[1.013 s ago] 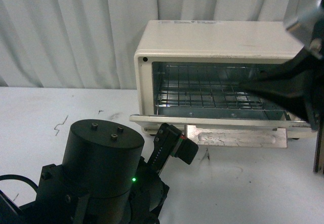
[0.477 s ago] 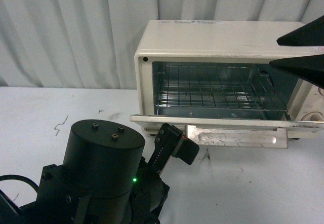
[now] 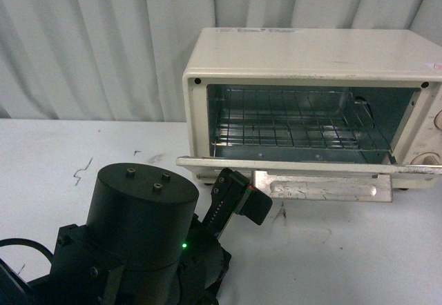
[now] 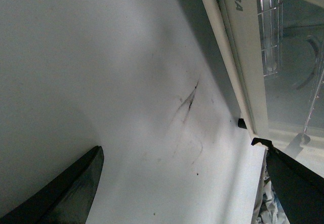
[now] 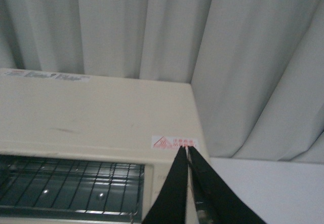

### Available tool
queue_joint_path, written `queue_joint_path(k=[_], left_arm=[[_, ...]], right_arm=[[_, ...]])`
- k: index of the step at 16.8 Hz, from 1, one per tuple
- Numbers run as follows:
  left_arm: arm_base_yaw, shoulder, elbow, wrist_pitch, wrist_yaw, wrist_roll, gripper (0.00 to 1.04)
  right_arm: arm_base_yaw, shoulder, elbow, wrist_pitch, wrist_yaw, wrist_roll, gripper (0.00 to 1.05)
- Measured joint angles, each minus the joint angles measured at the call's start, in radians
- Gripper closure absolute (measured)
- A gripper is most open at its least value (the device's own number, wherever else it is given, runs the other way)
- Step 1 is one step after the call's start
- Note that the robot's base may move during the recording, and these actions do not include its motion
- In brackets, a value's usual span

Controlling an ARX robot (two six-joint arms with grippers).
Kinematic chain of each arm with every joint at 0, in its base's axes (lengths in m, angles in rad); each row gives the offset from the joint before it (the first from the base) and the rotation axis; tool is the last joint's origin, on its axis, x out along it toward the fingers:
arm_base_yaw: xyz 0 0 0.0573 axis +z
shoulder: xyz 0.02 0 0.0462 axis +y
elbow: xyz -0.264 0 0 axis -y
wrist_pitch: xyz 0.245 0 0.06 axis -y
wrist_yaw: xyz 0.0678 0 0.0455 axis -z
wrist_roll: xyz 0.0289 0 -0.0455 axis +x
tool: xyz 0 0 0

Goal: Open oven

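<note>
The cream-white oven [image 3: 304, 60] stands at the back right of the table. Its door [image 3: 304, 165] is folded down flat, with the bar handle [image 3: 324, 186] at the front and the wire rack [image 3: 290, 129] showing inside. My left gripper [image 4: 182, 183] is open over bare table next to the door's glass window [image 4: 288, 82], holding nothing. My right gripper [image 5: 186, 150] is shut and empty, its tips over the oven's top right corner [image 5: 174, 142] by a red sticker. It is out of the front view.
The white table [image 3: 331, 250] has a few dark scuff marks [image 4: 188, 100]. The left arm's black wrist [image 3: 141, 243] fills the near left foreground. A grey curtain [image 3: 103, 36] hangs behind the oven. Two knobs show at the right edge.
The right arm, which covered the oven's right side a second ago, has moved off to the upper right and left the front view. The door stays down and the left arm has not moved.
</note>
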Motion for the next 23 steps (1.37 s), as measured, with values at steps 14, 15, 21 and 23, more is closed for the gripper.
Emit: queue_joint_path(k=[14, 15, 21, 23], left_arm=[[0.010, -0.018, -0.021, -0.006, 0.002, 0.007, 0.07], [0.010, -0.020, -0.022, -0.007, 0.001, 0.007, 0.07], [0.003, -0.021, -0.023, -0.008, -0.003, 0.007, 0.07], [0.002, -0.021, -0.023, -0.008, -0.003, 0.007, 0.07]], right_arm=[[-0.056, -0.502, -0.390, -0.164, -0.059, 0.121, 1.03], [-0.056, -0.546, -0.392, -0.193, -0.059, 0.121, 1.03], [-0.056, -0.830, -0.393, -0.443, -0.059, 0.121, 1.03], [-0.056, -0.893, -0.393, -0.507, -0.060, 0.121, 1.03]])
